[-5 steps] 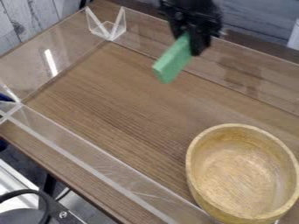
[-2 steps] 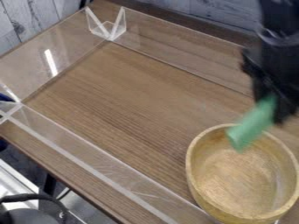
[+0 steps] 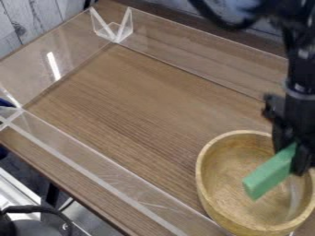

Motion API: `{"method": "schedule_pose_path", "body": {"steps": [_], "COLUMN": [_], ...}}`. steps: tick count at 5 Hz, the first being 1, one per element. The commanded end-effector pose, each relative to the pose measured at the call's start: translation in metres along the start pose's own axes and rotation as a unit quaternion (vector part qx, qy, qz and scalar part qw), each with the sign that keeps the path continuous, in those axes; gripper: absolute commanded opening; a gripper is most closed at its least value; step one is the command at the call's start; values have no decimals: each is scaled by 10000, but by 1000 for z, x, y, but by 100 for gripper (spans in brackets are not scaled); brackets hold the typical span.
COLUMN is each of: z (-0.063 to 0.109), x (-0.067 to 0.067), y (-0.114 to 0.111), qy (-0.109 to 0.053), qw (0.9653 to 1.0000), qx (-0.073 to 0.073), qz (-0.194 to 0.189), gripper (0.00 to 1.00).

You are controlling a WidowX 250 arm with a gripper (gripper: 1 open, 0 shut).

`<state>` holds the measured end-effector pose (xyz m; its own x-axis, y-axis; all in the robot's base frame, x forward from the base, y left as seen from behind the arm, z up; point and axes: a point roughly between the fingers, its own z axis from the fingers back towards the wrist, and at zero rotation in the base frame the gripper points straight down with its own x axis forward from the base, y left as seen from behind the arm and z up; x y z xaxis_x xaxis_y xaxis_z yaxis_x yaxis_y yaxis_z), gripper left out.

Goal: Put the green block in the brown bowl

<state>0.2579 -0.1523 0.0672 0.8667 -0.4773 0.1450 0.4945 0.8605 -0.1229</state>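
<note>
Brown bowl [image 3: 216,185], green block [image 3: 268,173] (tool-held [image 3: 292,138]) above hollow

arm [image 3: 293,37] cut off at edge, end effector [image 3: 285,142] blurred

my single dark arm reaching in from the upper right, curving down along the right edge of view, my hand [image 3: 290,159] low at the right, pointed downward, its fingers closed together, partly blurred, the wrist directly above them
</note>
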Motion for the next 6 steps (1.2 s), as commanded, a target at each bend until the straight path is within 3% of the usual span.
{"method": "schedule_pose_path", "body": {"steps": [1,2,6], "z": [-9,-23,-43], "x": [0,-4,-25], "y": [-3,0,12], "qy": [-74,63,516], "qw": [9999,9999,9985], "qx": [-77,-120,-158], "qz": [-44,-50,135], "gripper": [0,0,0]}}
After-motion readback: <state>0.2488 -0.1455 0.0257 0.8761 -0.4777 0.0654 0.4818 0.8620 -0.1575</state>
